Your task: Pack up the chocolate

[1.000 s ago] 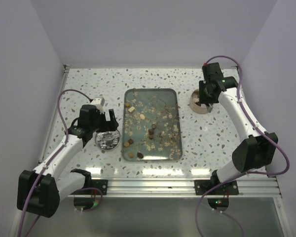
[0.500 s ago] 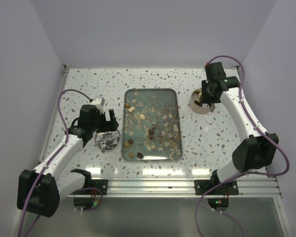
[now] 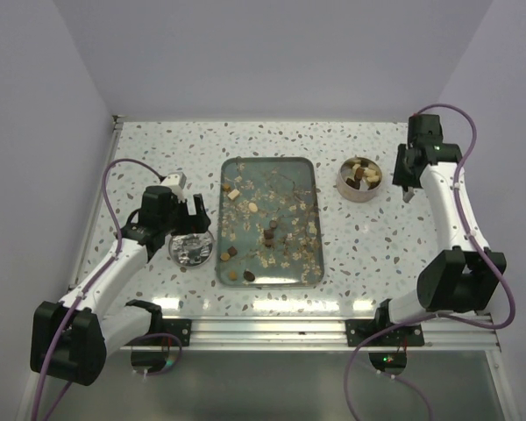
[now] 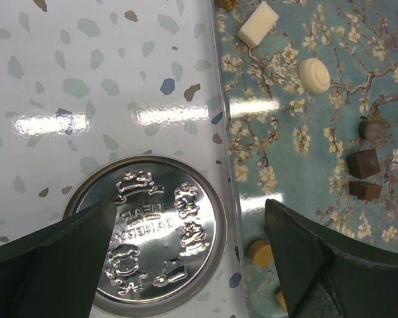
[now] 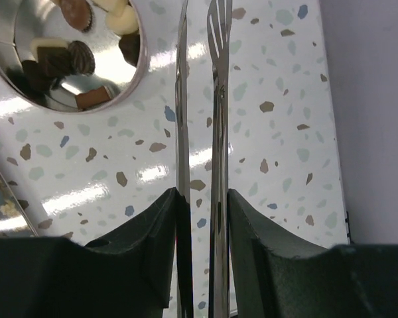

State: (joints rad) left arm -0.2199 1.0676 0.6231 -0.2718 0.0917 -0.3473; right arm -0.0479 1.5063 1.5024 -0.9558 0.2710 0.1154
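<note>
1. Now, far left, our left gripper (image 4: 189,212) hangs spread wide above the silver lid (image 4: 152,232), gripping nothing.
2. Chocolate (image 3: 269,235) lies scattered across the tray (image 3: 269,160) at centre; we judge much of it remains to pick.
3. Several pieces already sit in the round tin (image 3: 361,174), right of the tray.
4. Our right gripper (image 5: 202,195), clamped on empty tongs (image 5: 215,79), has swung clear of the tin to its right; we read that as a piece just dropped, with the next trip heading back to the tray.
</note>
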